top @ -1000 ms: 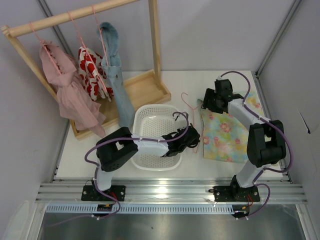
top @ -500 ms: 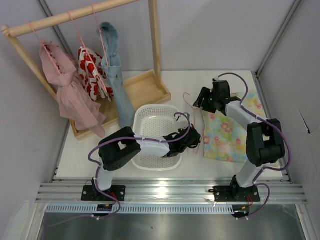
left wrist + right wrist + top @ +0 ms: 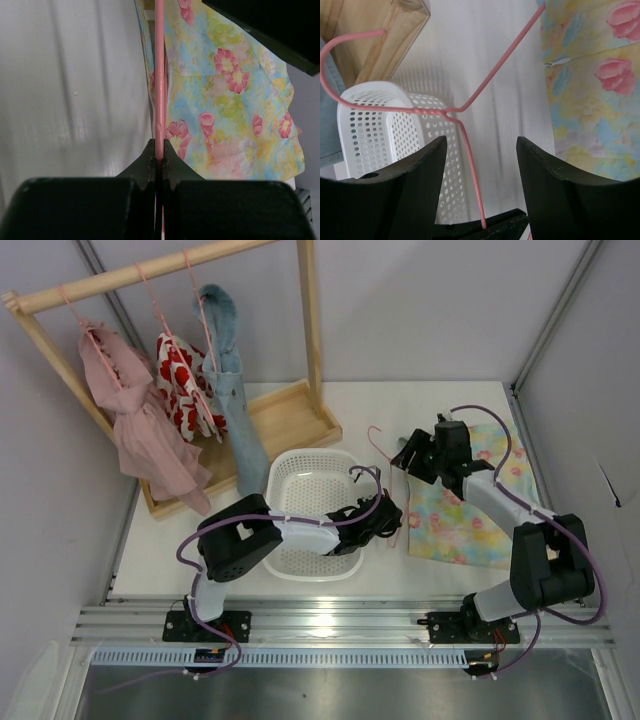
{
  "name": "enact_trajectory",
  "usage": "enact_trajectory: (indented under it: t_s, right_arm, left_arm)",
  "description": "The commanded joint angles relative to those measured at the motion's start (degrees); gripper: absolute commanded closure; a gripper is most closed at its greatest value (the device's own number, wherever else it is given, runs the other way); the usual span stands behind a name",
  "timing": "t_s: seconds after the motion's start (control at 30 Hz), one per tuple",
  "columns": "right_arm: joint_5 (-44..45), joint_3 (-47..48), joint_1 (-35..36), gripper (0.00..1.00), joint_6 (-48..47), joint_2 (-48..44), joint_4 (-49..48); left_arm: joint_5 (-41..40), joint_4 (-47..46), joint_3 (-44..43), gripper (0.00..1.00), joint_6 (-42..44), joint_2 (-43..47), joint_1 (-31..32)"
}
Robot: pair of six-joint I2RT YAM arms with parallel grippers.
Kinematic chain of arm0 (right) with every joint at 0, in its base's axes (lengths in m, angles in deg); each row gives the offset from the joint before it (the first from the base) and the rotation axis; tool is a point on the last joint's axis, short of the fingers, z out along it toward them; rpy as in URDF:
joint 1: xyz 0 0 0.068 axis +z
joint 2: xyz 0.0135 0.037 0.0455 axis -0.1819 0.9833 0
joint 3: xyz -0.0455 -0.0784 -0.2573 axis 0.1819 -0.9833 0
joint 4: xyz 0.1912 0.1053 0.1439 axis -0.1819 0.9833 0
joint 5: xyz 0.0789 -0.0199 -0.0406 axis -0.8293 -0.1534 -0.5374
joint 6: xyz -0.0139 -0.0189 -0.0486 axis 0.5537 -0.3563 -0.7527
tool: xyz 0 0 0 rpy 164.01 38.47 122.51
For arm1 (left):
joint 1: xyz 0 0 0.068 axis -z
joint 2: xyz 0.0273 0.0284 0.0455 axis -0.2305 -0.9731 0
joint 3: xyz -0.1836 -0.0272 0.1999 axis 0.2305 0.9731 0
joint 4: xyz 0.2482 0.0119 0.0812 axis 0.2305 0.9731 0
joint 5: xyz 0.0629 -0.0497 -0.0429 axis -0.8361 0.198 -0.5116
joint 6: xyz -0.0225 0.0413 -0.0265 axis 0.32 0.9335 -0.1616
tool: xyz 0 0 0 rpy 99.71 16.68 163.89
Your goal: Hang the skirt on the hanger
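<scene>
The skirt (image 3: 462, 512) lies flat on the table at the right, pale yellow and turquoise with pink flowers; it also shows in the left wrist view (image 3: 235, 100) and the right wrist view (image 3: 592, 75). The thin pink hanger (image 3: 379, 446) lies along the skirt's left edge, hook pointing to the back. My left gripper (image 3: 386, 516) is shut on the hanger's wire (image 3: 159, 90) at its near end. My right gripper (image 3: 404, 456) is open, just above the hanger's neck; one wire (image 3: 470, 150) runs between its fingers without touching them.
A white perforated basket (image 3: 288, 458) stands left of the hanger, under my left arm, and shows in the right wrist view (image 3: 375, 135). A wooden rack (image 3: 150, 270) with its tray base (image 3: 290, 420) holds three hung garments at the back left.
My right arm has swung forward and its gripper has moved toward the hanger's neck. My left gripper has stayed shut on the hanger.
</scene>
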State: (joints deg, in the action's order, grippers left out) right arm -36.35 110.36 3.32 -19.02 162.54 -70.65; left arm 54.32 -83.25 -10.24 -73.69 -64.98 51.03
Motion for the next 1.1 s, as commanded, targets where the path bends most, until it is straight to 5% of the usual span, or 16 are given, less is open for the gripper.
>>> enact_trajectory:
  t_s: [0.0, 0.3, 0.87, 1.07]
  right_arm:
    - [1.02, -1.83, 0.08, 0.36, -0.49, -5.63, -3.22]
    - [0.73, -2.27, 5.35, 0.35, -17.28, -5.03, -3.4]
    - [8.3, 1.94, 5.45, 0.37, -20.9, -1.6, -1.21]
    - [9.36, 4.67, -2.02, 0.37, -16.23, -2.31, 0.74]
  left_arm:
    - [0.93, -2.35, 0.33, 1.0, 1.37, 0.57, 0.42]
    - [1.37, -2.62, 0.42, 1.0, 1.01, 0.39, 0.42]
    - [1.46, -4.11, 0.86, 1.0, 2.51, 0.4, 0.42]
    - [1.2, -4.2, 0.86, 1.0, 3.3, 0.57, 0.42]
